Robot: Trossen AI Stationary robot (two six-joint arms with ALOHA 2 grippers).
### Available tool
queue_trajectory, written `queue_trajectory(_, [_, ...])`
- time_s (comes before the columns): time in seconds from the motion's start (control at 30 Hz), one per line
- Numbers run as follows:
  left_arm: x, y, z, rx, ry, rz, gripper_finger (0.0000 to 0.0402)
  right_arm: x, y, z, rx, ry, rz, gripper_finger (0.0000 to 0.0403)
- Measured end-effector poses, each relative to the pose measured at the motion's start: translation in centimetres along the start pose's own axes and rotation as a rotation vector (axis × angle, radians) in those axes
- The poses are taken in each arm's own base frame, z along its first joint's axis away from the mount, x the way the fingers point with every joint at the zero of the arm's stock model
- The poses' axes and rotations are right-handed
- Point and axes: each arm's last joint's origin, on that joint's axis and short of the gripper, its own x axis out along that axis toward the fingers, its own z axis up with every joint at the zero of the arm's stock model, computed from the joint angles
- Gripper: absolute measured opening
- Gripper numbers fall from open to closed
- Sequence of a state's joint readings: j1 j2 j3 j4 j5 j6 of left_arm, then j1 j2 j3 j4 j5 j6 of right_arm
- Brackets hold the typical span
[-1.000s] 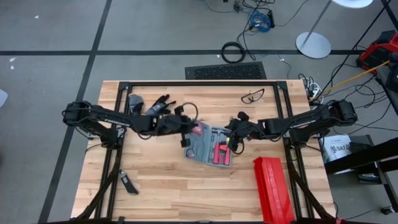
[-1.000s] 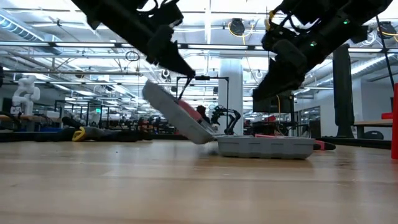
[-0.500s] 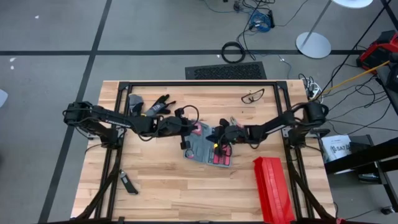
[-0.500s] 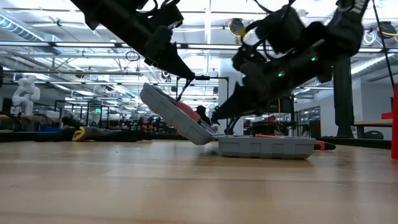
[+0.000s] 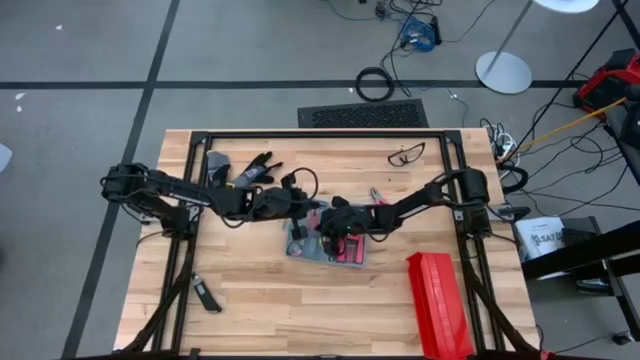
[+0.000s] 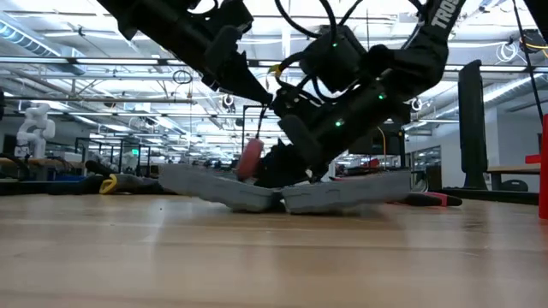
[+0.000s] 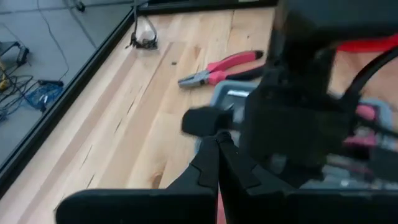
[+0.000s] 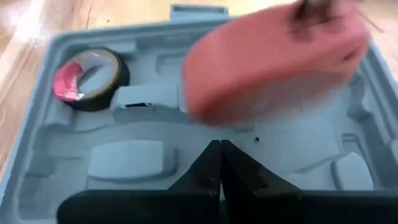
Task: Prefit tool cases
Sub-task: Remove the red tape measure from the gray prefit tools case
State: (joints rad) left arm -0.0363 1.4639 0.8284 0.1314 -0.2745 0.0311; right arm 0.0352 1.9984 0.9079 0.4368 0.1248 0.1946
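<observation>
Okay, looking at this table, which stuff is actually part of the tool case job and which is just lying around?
Part of the job:
- tool case, lying open
- left gripper, shut, over the case
- right gripper, shut, over the case
- red roll in a case slot

Lying about:
- red box
- pliers
- glasses
- black gloves

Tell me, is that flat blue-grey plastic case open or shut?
Open. The flat blue-grey plastic case lies spread in two halves on the wooden table, and the right wrist view shows its moulded slots.
</observation>
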Motion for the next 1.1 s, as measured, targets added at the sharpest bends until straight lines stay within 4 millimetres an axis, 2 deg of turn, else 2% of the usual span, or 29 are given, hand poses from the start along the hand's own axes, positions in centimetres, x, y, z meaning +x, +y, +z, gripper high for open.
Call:
queue_trajectory(0.13, [-0.3, -0.2, -0.1, 0.024, 0.016, 0.056, 0.0, -0.6, 0.4, 0.4, -0.008, 0.006, 0.051, 0.0001])
queue_trajectory(0.27, [-1.7, -0.3, 0.7, 0.039, -0.016, 0.108, 0.0, -2.3, 1.5, 1.3, -0.057, 0.02, 0.083, 0.0001])
queue_trajectory(0.37, [-3.3, -0.1, 1.5, 0.032, -0.054, 0.112, 0.0, -3.8, 2.1, 2.7, -0.074, -0.029, 0.101, 0.0001])
queue_trajectory(0.53, [-6.7, -0.1, 2.9, 0.014, -0.129, 0.088, 0.0, -5.5, 2.9, 3.4, -0.1, -0.024, 0.115, 0.0])
queue_trajectory(0.63, [-8.7, -0.4, 2.9, -0.026, -0.117, 0.049, 0.0, -6.9, 3.3, 3.9, -0.116, -0.01, 0.123, 0.0])
queue_trajectory(0.73, [-9.9, -1.3, 1.7, -0.058, -0.015, -0.006, 0.0, -8.2, 3.5, 3.6, -0.136, 0.068, 0.117, 0.0])
queue_trajectory(0.87, [-10.5, -3.4, -0.6, -0.053, 0.196, -0.124, 0.0, -10.6, 3.6, 3.8, -0.156, 0.121, 0.06, 0.0])
queue_trajectory(0.97, [-10.3, -4.8, -2.3, -0.062, 0.343, -0.12, 0.0, -12.2, 3.6, 3.7, -0.165, 0.154, -0.013, 0.0])
queue_trajectory(1.1, [-9.5, -6.1, -3.3, -0.071, 0.405, -0.108, 0.0, -13.4, 3.9, 3.9, -0.164, 0.14, -0.059, 0.0])
